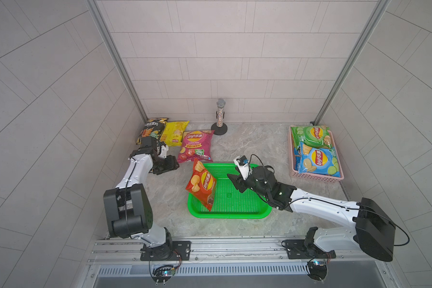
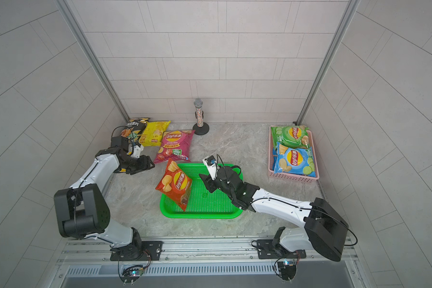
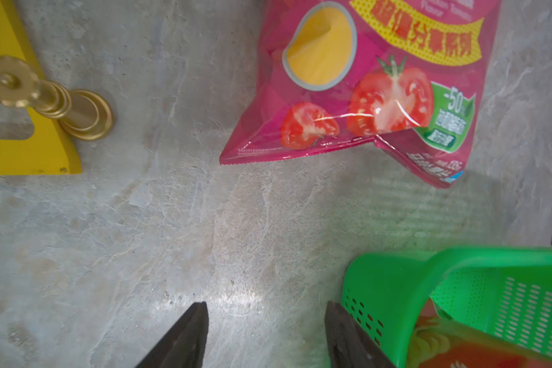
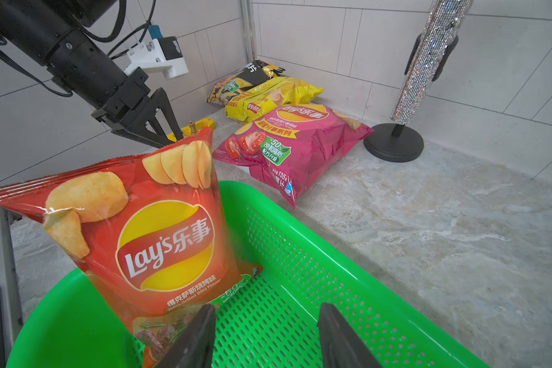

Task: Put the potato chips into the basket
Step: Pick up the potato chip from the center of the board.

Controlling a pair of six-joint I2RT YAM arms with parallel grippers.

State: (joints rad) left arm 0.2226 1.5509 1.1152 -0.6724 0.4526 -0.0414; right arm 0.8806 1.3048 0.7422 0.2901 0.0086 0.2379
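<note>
Spread and empty, the right fingers (image 4: pixel 192 334) hang over the floor of the green basket (image 4: pixel 300 255). Just beside one of them the red-orange bag (image 4: pixel 160 242) stands tilted, its foot inside the basket and its upper half leaning out over the rim. Whether that finger touches it I cannot tell.

The left fingers (image 3: pixel 185 337) are also parted with nothing between them, over bare surface (image 3: pixel 172 223) next to the basket's corner. Ahead of them lies the magenta bag (image 3: pixel 364 79). Farther on, the yellow bag (image 4: pixel 274 95) and the black bag (image 4: pixel 243 79) lie by the wall.

One bag looks only half delivered, and the arms seem to be between picks. The next move probably calls for the left fingers to reach forward and pinch the magenta bag's near seam. The right fingers could tip the leaning bag flat.
</note>
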